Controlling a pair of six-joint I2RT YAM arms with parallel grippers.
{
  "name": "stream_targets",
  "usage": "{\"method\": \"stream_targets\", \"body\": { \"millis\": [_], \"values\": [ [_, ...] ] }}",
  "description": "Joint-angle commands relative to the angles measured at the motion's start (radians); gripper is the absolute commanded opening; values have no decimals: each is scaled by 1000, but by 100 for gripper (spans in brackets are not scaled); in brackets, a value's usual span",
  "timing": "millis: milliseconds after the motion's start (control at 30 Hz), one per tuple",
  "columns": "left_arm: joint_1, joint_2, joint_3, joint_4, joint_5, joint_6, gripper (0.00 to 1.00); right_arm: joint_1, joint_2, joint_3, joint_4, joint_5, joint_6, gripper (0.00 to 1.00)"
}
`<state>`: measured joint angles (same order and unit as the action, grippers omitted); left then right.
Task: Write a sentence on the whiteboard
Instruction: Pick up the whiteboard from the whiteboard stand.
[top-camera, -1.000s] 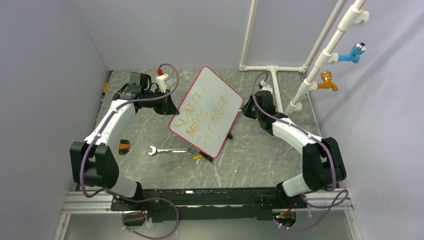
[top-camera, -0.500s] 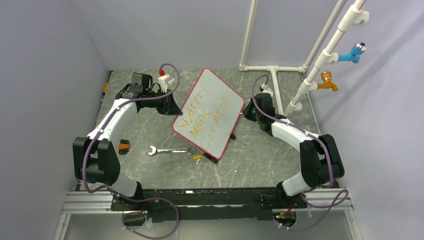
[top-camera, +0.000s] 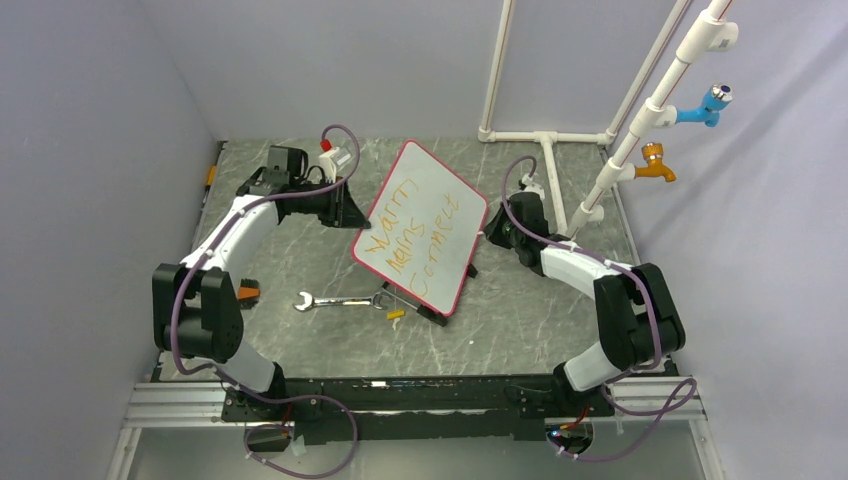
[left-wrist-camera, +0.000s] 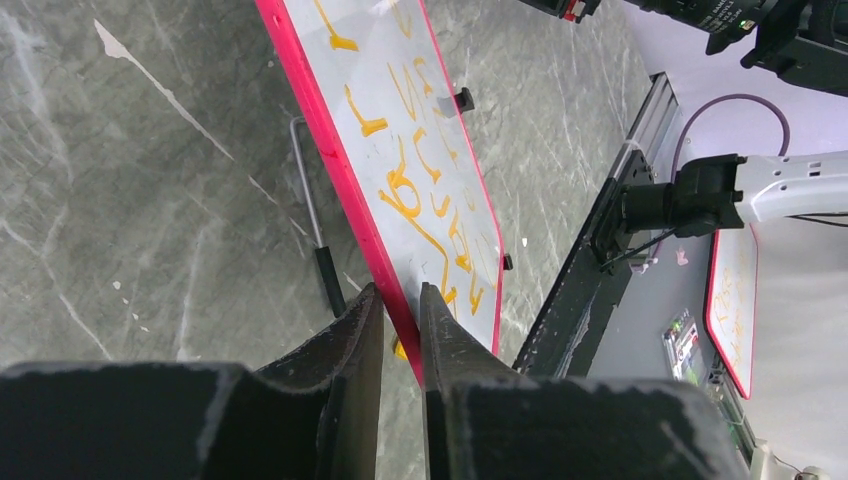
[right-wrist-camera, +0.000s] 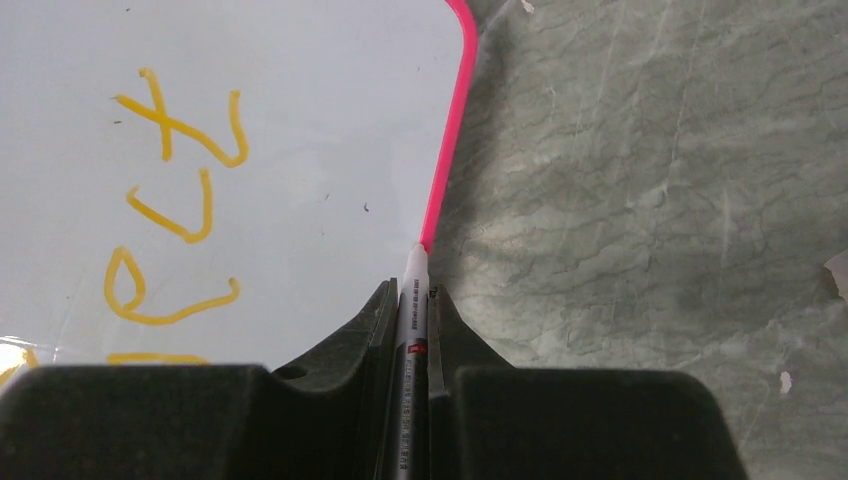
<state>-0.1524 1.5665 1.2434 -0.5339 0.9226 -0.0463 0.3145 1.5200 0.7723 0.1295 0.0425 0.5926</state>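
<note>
Here, the whiteboard (top-camera: 420, 228), white with a pink rim and three lines of orange script, sat tilted mid-surface (top-camera: 520, 320), long axis running near-left to far-right. My left jaws pinched its rim. My right jaws clamped a marker (right-wrist-camera: 413, 300), tip at the rim.

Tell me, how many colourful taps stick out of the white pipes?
2. A blue tap is high on the slanted white pipe at the right. An orange tap is just below it on the same pipe. More might be hidden out of view.
</note>
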Motion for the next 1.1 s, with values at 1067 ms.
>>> {"method": "stream_targets", "body": {
  "millis": [1067],
  "values": [
    [-64, 133, 10, 121, 118, -87, 0, -1, 12, -72, 75, -30, 35, 0]
  ]
}}
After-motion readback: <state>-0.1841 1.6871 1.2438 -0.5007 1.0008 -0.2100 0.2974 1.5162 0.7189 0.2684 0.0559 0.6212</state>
